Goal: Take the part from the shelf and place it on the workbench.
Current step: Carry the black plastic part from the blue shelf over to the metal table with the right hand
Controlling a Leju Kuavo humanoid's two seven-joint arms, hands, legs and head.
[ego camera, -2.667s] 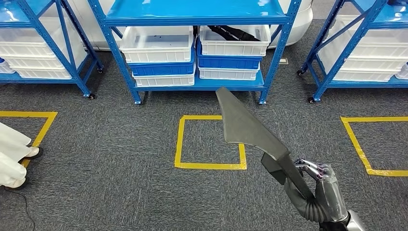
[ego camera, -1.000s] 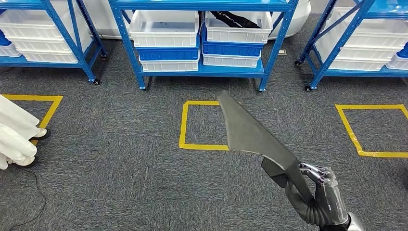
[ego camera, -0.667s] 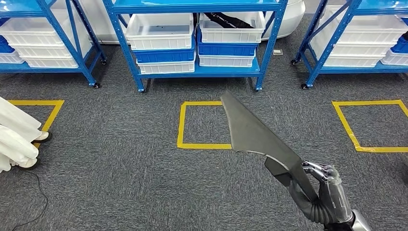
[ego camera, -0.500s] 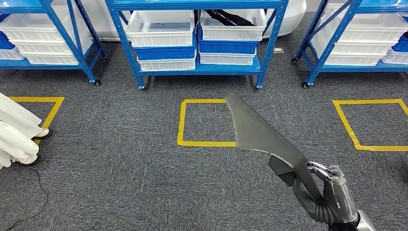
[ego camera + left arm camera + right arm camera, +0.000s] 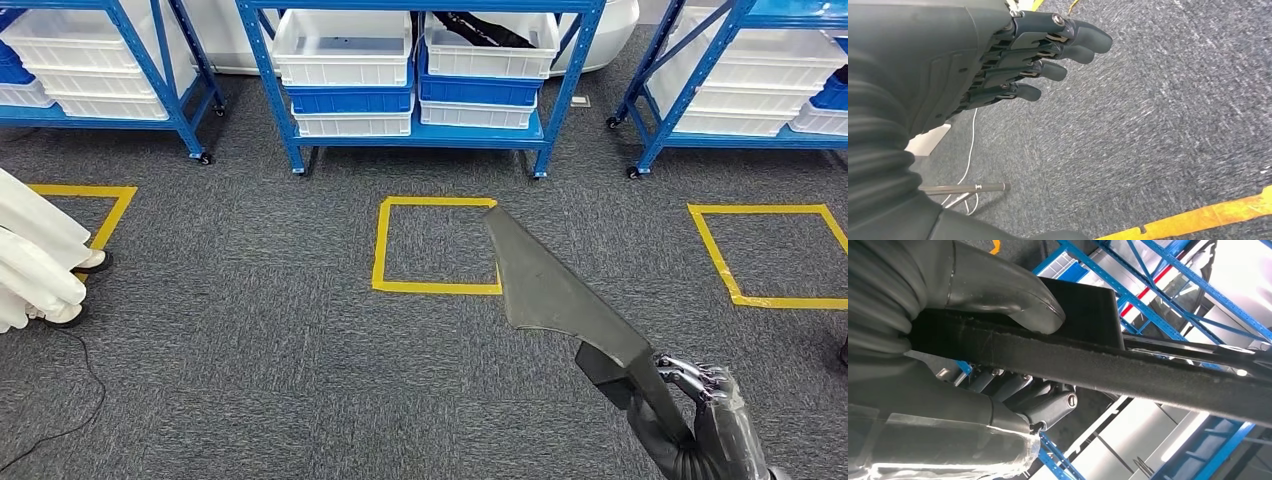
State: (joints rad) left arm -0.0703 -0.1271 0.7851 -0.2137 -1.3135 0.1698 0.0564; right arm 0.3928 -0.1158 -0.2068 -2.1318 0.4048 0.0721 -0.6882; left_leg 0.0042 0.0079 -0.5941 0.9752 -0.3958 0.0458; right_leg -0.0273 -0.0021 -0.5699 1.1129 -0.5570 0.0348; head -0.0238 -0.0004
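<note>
Grey carpet (image 5: pixel 250 340) covers the floor. Three squares of yellow tape are stuck on it: one in the middle (image 5: pixel 384 245), one to the right (image 5: pixel 712 250), and part of one at the left (image 5: pixel 112 215). A thin dark cable (image 5: pixel 85 395) trails across the carpet at the lower left, near a person's shoes (image 5: pixel 70 315). Three blue shelves on castors stand on the carpet along the far side. The middle shelf (image 5: pixel 560 90) carries stacked bins on its lowest level: a white bin (image 5: pixel 345 45) over blue and white ones on the left, and beside it a white bin (image 5: pixel 490 60) with a dark thing inside. The left shelf (image 5: pixel 175 70) and right shelf (image 5: pixel 665 110) hold white bins too.
</note>
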